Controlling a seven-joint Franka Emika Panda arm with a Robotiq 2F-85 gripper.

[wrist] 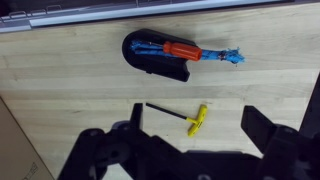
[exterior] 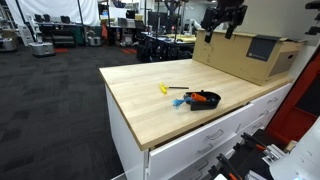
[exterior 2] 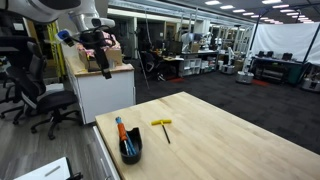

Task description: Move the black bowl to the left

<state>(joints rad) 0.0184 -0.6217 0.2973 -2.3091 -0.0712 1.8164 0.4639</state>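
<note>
Black bowl (exterior: 203,99) sits near the countertop (exterior: 135,90) edge, open wood beside it; end effector (exterior: 221,30) released, well above.

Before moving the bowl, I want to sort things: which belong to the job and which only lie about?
Job: black bowl; gripper, open.
Lying about: orange tool and blue rope inside the bowl; yellow-handled tool beside it; cardboard box.

Bowl (wrist: 160,70) blk. Tool (wrist: 185,50) in it orange on blue rope. Small key (wrist: 199,121): yellow handle, blk shaft. Table (wrist: 60,100) light wood grain. Box (exterior: 235,55) tan. Claw (wrist: 190,150) blk.
</note>
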